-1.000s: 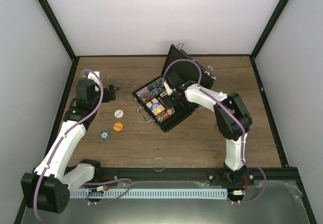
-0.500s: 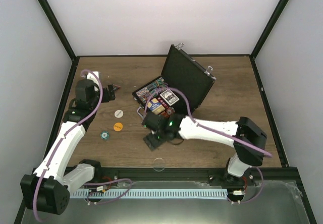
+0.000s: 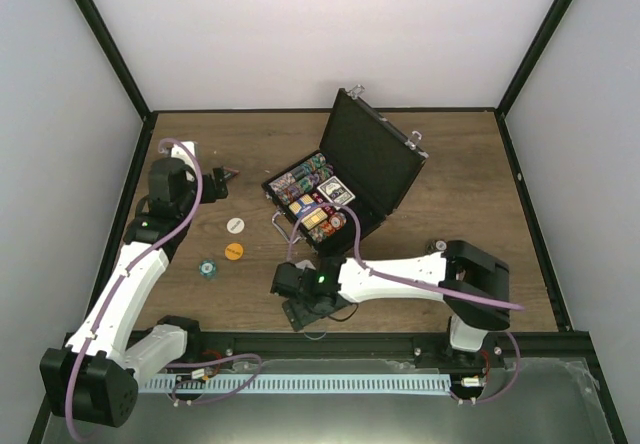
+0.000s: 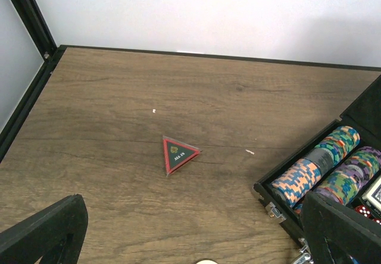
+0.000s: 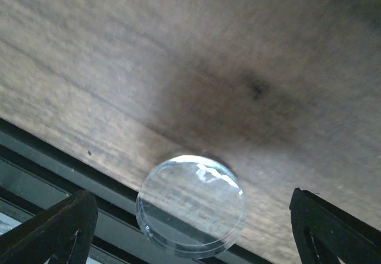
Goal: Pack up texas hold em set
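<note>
The case is black with silver corners and latches, and the poker chips racked in it run in bands of orange and blue, green and teal, purple and green. On the brown wood-grain table I can see a white button, an orange button, a teal-blue button, a black triangle edged in red with a small yellow-green mark, and a clear, colourless disc. The left arm and right arm are white with black joints and purple cables.
</note>
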`<control>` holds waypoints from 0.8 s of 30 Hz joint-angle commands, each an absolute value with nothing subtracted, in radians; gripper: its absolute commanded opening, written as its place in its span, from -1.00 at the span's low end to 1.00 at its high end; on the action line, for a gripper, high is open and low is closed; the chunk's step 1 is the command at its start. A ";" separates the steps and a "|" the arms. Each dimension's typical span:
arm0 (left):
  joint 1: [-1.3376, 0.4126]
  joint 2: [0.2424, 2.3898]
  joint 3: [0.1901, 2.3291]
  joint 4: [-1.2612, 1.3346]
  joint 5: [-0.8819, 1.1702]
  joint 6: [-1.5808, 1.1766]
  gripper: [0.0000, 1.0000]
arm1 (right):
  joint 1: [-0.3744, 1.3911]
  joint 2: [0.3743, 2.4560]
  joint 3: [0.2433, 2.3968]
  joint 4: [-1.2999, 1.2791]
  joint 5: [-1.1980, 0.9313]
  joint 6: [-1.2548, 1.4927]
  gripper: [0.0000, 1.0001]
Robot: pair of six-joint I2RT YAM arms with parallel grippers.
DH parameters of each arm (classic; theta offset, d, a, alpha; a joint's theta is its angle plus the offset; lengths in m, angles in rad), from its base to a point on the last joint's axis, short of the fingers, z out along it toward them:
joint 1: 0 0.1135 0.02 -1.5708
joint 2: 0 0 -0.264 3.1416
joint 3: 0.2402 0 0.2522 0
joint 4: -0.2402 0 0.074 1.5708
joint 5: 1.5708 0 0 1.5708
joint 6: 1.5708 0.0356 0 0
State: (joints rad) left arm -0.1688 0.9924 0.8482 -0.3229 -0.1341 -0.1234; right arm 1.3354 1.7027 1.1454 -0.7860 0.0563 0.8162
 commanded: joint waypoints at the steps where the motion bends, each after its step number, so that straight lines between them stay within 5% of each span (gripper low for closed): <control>1: -0.167 0.978 0.834 -0.312 -0.142 -0.127 1.00 | 1.403 1.742 1.143 -0.828 0.062 0.901 0.81; 16: -0.166 0.980 0.834 -0.316 -0.146 -0.127 1.00 | 1.453 1.842 1.191 -0.889 0.106 0.936 0.76; 24: -0.167 0.983 0.834 -0.316 -0.144 -0.128 1.00 | 1.454 1.860 1.202 -0.863 0.117 0.919 0.31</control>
State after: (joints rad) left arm -0.1688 0.9924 0.8463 -0.3233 -0.1375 -0.1261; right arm 1.4445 1.8332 1.1702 -0.8616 0.0788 0.9154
